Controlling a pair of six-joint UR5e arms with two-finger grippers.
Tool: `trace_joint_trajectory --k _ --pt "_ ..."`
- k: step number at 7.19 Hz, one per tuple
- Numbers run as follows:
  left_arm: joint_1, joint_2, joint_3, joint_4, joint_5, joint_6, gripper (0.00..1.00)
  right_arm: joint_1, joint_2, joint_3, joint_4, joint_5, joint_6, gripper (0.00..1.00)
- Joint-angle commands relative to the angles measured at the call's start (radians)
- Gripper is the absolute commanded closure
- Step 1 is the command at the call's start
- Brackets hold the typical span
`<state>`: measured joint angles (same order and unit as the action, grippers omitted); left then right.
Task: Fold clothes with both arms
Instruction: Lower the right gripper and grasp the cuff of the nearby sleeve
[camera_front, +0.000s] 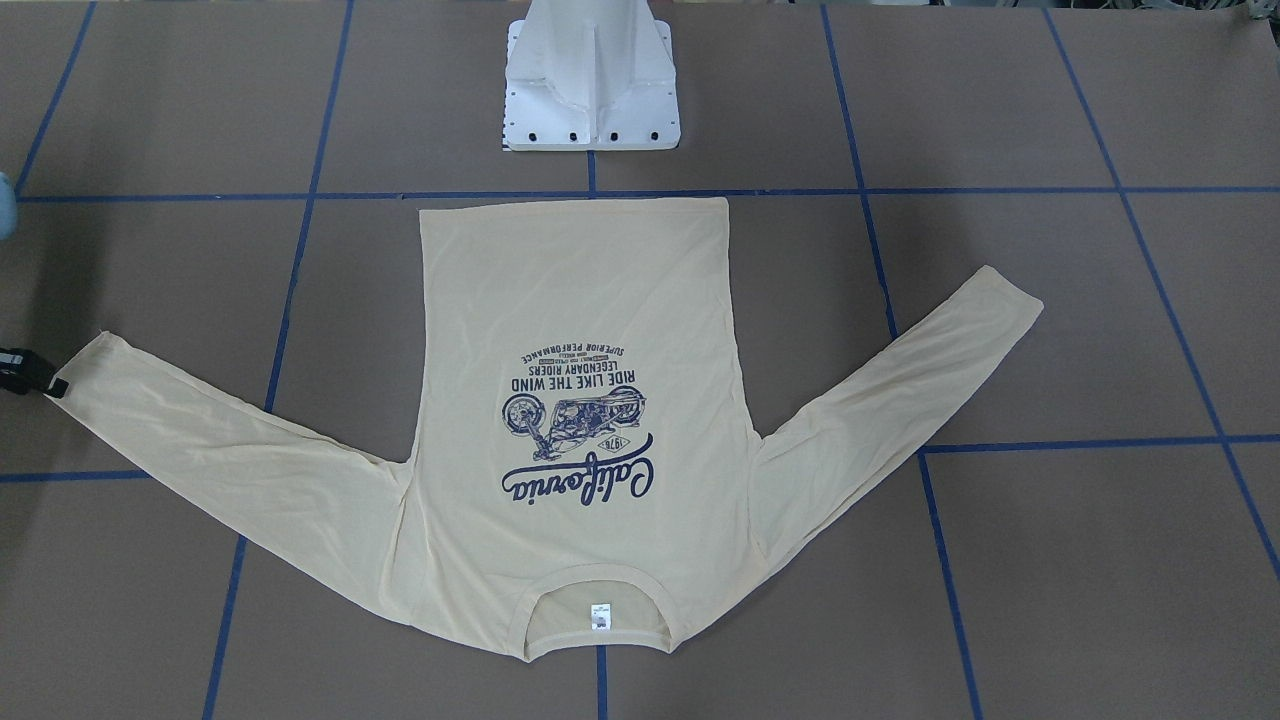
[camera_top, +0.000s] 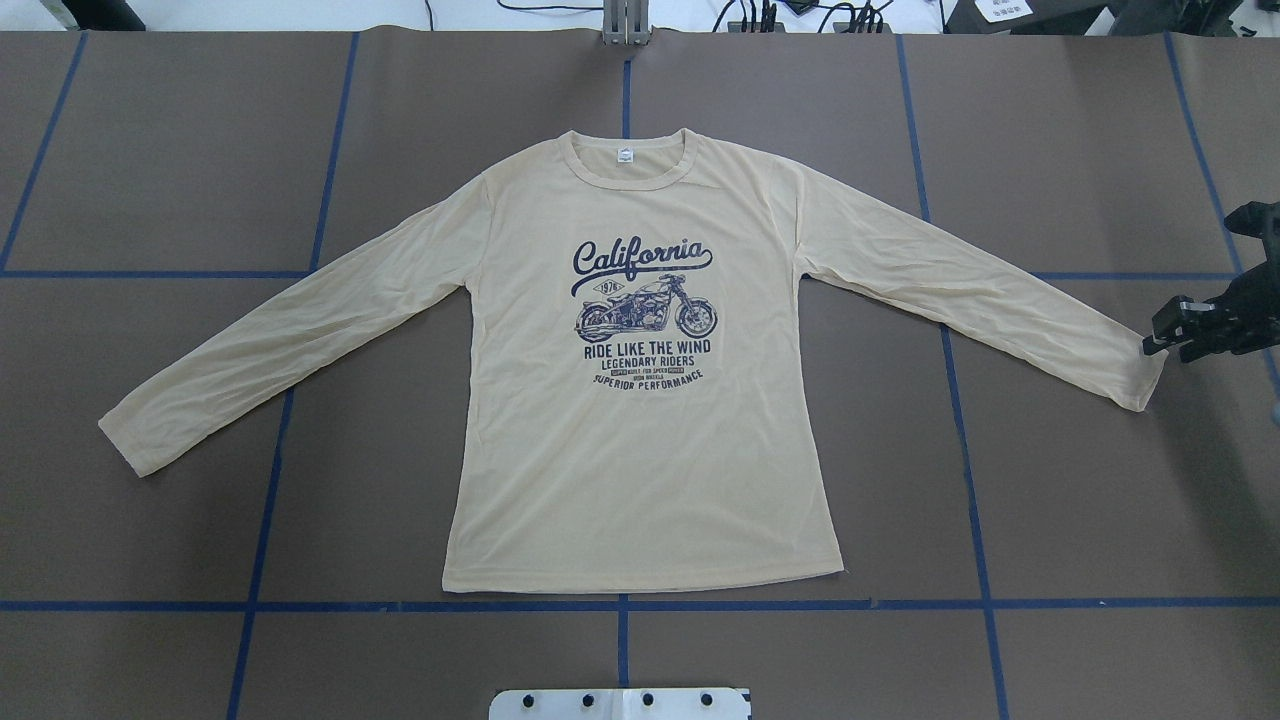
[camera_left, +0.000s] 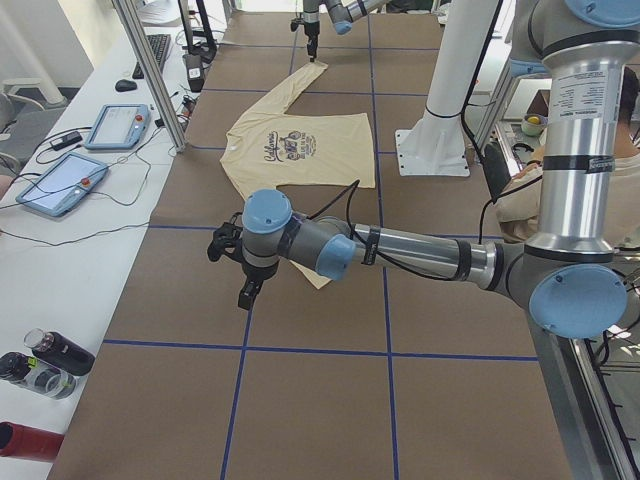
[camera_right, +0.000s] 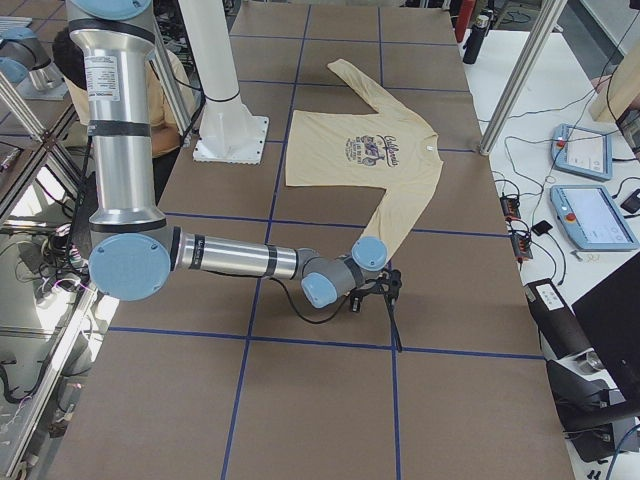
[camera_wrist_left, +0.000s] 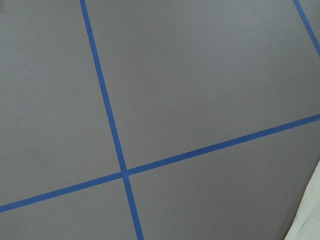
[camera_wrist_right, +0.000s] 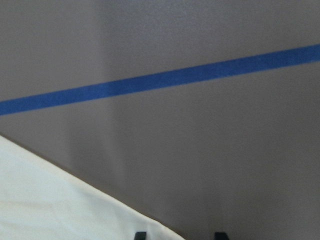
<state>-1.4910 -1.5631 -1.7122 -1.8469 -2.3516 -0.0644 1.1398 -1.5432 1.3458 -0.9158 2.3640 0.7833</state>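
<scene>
One cream long-sleeved shirt (camera_top: 640, 450) lay flat. Of two grippers, the right gripper (camera_top: 1160, 335) sat just beside one cuff, fingers parted; whether the left gripper (camera_left: 247, 295) was open or closed could not be told.

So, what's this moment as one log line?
shirt flat, print up | right claw open at sleeve cuff | left claw raised away from shirt, state unclear | fold not started

The left arm (camera_left: 420, 255) reaches out raised and the right arm (camera_right: 235, 258) low, the right gripper (camera_top: 1156, 338) with fingers (camera_wrist_right: 140, 235) parted.

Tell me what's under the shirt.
Only the brown table with blue tape lines shows around the shirt; lines pass beneath its body. Whatever lies under the fabric is covered.
</scene>
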Motion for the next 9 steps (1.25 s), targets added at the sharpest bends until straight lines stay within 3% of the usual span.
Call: trace_joint_trajectory --k 1,2,5,9 --pt "0.000 0.000 -0.001 0.000 0.000 0.000 0.01 0.000 0.000 -0.001 -0.002 0.000 0.001 0.83" --pt "0.000 0.000 0.000 0.000 0.000 0.000 0.01 0.000 0.002 -0.001 -0.002 0.000 0.001 1.00" --pt "0.000 0.000 -0.001 0.000 -0.001 0.000 0.01 0.000 0.005 0.018 -0.002 0.011 0.002 1.00" --pt "0.000 0.000 -0.012 0.000 -0.001 0.000 0.01 0.003 0.029 0.179 -0.015 0.029 0.140 1.00"
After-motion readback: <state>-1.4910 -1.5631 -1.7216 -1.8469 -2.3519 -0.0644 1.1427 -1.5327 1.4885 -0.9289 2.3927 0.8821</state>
